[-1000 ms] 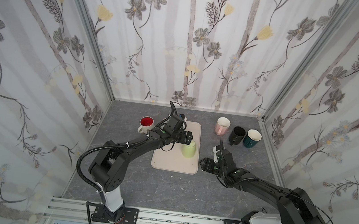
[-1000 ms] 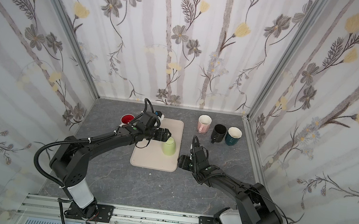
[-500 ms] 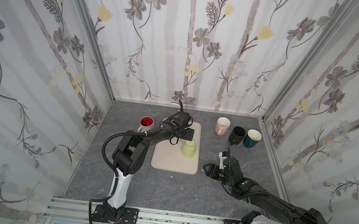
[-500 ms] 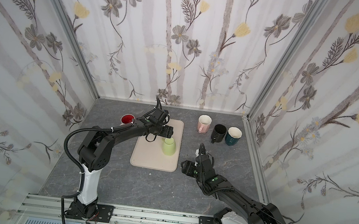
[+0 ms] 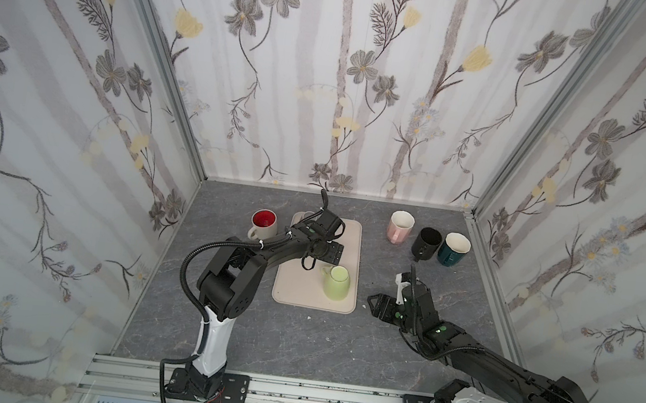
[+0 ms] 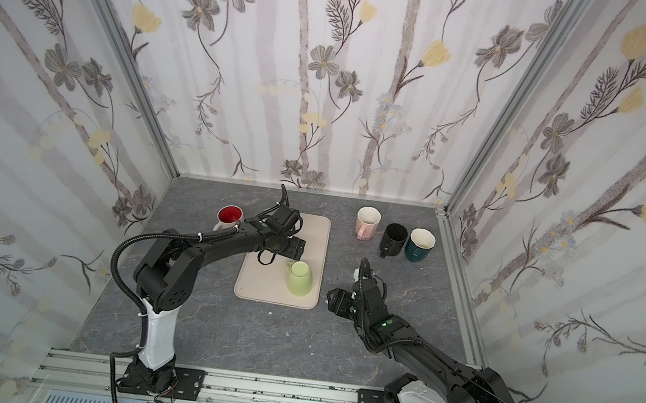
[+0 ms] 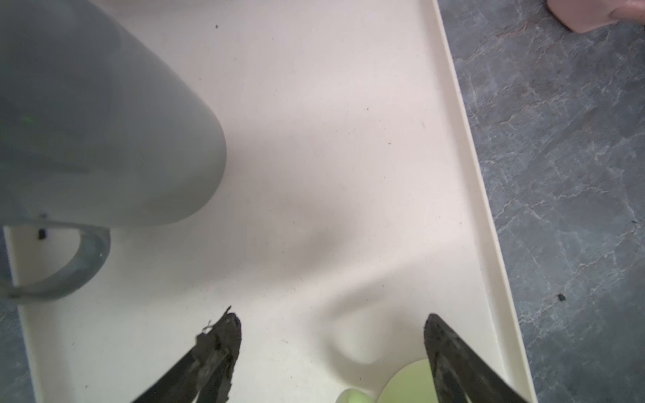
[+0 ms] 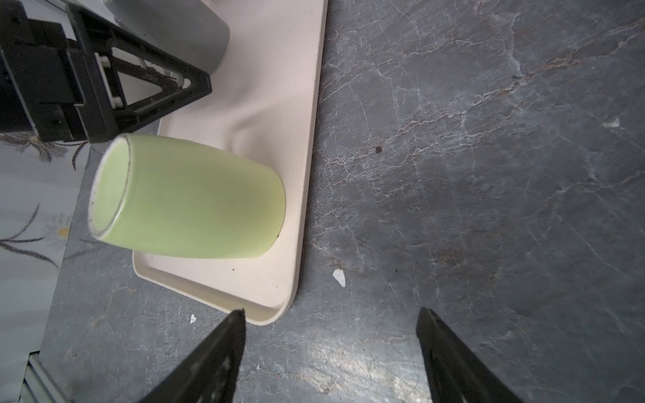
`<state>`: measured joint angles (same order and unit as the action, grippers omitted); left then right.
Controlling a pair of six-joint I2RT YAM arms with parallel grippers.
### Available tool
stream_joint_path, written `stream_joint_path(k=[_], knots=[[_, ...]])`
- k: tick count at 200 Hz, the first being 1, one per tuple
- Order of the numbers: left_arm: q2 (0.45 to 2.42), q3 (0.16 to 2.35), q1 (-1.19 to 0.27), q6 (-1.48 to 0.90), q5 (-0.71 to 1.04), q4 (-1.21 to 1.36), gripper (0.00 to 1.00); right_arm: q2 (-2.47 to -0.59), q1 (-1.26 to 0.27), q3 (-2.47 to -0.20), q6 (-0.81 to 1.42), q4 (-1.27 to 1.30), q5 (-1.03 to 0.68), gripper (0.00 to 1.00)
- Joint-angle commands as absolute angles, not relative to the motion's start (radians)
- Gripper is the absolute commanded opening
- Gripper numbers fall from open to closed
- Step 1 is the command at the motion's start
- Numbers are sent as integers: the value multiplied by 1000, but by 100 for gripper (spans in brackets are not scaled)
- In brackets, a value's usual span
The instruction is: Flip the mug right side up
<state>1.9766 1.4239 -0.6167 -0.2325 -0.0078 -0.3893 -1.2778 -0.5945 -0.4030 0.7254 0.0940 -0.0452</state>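
Since a second ago the left arm [image 5: 212,335] has folded so its white link stands upright, and the right arm [image 5: 482,360] has drawn back slightly; in both top views the green mug [image 5: 336,285] [image 6: 299,281] stands mouth-down on the near right part of the cream tray [image 5: 352,235], the left gripper [image 5: 330,251] just behind it; a red-lined mug [image 5: 264,220] stands mouth-up left of the tray; the pink mug [image 5: 399,227], black mug [image 5: 426,242] and teal mug [image 5: 453,248] stand mouth-up far right; the right gripper [image 5: 378,303] hovers over the table [image 5: 295,341]; from the left wrist, that gripper's fingers [image 7: 223,349] spread wide over bare tray, a grey mug [image 7: 104,122] alongside; from the right wrist, the fingers [image 8: 223,356] spread wide above the table, the green mug ahead.
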Motion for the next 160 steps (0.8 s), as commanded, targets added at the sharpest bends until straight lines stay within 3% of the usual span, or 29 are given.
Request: stream_joint_path(k=[1,160], knots=[[1947,1376,-622,-227,-35,-398,83,-1287,-596,-415,742,139,-52,78],[1615,1008,-696,-305,-57,-386,82,-1450,-769,-525,856,196,-32,73]])
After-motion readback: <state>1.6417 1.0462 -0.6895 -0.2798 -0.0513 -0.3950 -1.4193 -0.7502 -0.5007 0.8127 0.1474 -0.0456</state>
